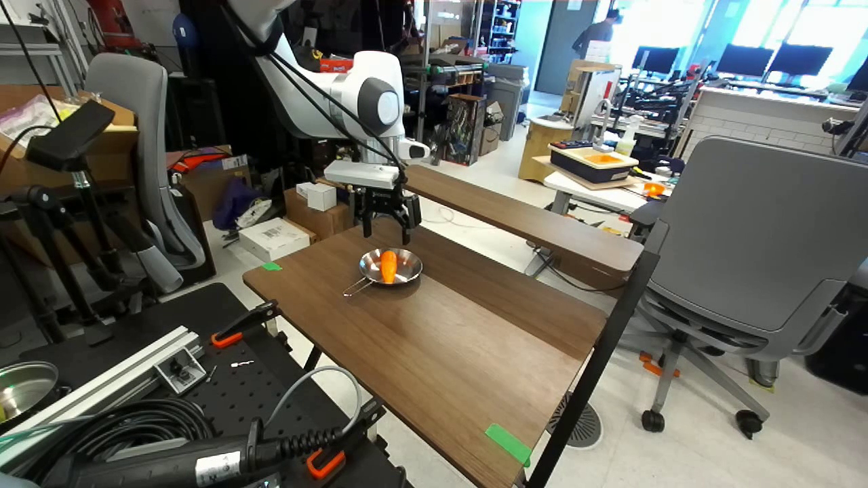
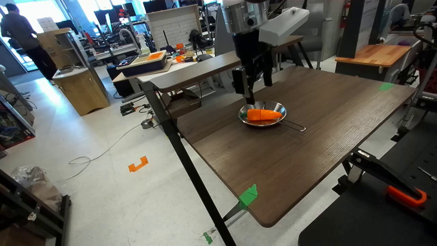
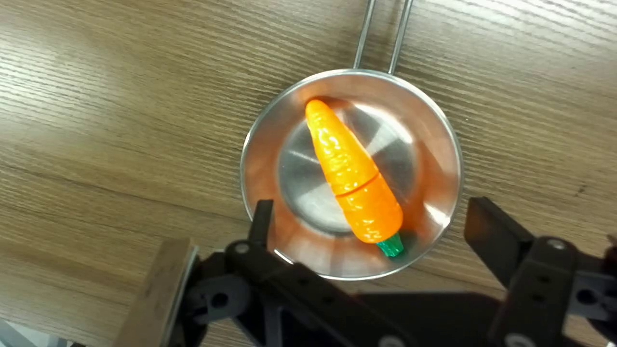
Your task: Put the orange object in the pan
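The orange object, a carrot-like piece with a green tip, lies inside the pan; it shows in both exterior views [image 1: 388,266] [image 2: 263,115] and in the wrist view [image 3: 354,176]. The pan, round, shallow and silver with a wire handle, rests on the brown table in both exterior views [image 1: 409,268] [image 2: 263,104] and in the wrist view [image 3: 313,209]. My gripper is open and empty, above the pan and apart from it, in both exterior views [image 1: 386,235] [image 2: 259,93]. In the wrist view its spread fingers [image 3: 370,214] stand either side of the carrot's green end, overlapping the pan's near edge.
The brown table [image 1: 461,352] carries green tape [image 1: 508,444] near its corners. A raised brown shelf [image 1: 529,220] runs along one long side. A black cart [image 1: 264,366] with clamps, cables and a silver pot [image 1: 30,379] adjoins the other side.
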Action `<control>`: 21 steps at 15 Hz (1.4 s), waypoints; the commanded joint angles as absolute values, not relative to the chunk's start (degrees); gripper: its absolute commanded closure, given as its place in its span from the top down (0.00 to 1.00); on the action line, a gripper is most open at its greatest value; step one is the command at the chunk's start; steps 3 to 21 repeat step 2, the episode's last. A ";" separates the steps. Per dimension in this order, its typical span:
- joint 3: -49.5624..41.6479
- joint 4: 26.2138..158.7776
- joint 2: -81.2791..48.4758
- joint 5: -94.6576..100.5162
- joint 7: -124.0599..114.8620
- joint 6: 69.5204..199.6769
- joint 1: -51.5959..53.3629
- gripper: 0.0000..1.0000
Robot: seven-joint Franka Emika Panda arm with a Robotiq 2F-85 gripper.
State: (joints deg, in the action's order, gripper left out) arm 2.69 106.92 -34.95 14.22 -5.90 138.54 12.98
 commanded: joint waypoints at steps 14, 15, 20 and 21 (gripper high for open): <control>2.46 106.83 -34.97 13.97 -5.75 138.46 13.22 1.00; 2.46 106.83 -34.97 13.97 -5.75 138.46 13.22 1.00; 2.46 106.83 -34.97 13.97 -5.75 138.46 13.22 1.00; 2.46 106.83 -34.97 13.97 -5.75 138.46 13.22 1.00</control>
